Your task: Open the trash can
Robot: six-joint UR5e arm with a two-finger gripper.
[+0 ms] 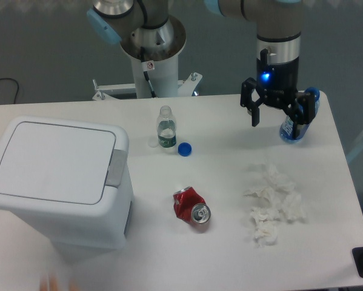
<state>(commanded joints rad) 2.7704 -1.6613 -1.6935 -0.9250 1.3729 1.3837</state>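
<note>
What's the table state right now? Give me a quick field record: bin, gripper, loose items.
trash can: left side of table, lid shut, grey button strip on its right edge
gripper: above far right of table, jaws open, holding nothing
blue bottle: just behind the gripper
clear bottle: upright, uncapped
blue cap: beside clear bottle
red can: crushed, on its side
tissues: crumpled, right side

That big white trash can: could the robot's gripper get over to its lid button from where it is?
Probably yes. The gripper hangs open across the table from the trash can, whose grey button strip faces it uncovered.
</note>
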